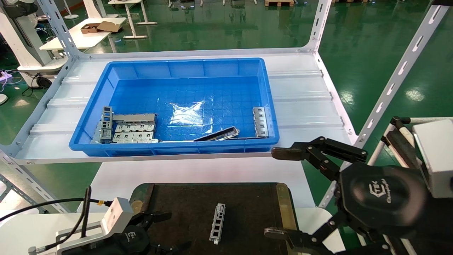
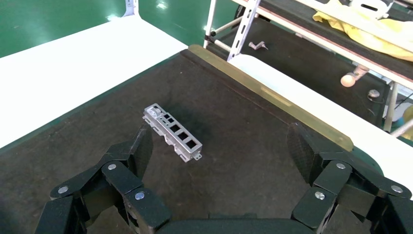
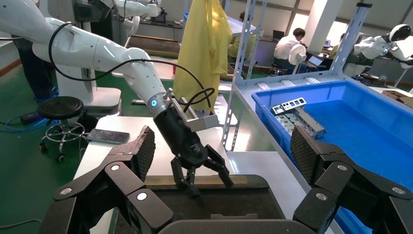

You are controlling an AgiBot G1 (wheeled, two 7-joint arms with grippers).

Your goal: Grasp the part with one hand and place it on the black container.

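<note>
- Left end effector (image 1: 166, 230): spread wide and empty, well above the left edge of the container (image 1: 184, 212); the part (image 1: 217, 223) lies flat on the black felt just beyond its fingertips, untouched.
- Right end effector (image 1: 279, 193): also wide and empty, held off the container's right rim, between it and the bin (image 1: 177, 67).
- Part: well inside the container, apart from both brass rims; this placement looks complete.
- Bin: on the worktop shelf behind, holding more strips along its near wall and one by its right wall.
- Risk: a low sweep by the left fingers could nudge the part across the felt; a right arm reaching for the bin could clip the shelf post (image 1: 396, 78) or the bin's near wall.
- Open room: bare worktop (image 1: 198, 170) between bin and container, and clear felt around the part.
</note>
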